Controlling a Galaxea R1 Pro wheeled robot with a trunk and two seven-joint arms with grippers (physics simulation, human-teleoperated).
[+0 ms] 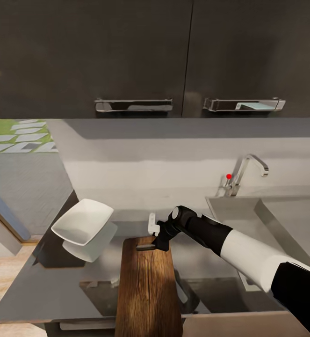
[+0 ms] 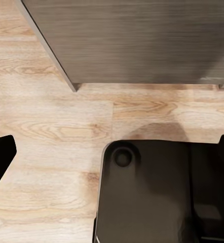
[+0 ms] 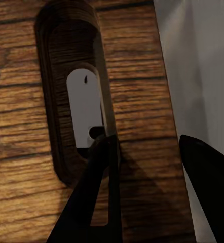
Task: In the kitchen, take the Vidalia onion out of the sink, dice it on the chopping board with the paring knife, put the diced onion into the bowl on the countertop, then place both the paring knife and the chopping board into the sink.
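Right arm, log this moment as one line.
right gripper: open, over chopping board handle slot | paring knife: not in view | bowl: empty

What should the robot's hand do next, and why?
Probably close the fingers of the right gripper. They stand open across the chopping board end, one at the handle slot, the other past the board's edge, so closing would likely grip the board.

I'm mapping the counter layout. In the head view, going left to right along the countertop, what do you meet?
Shallow white squarish bowl → dark brown wood-grain chopping board → grey steel sink basin with its chrome tap.
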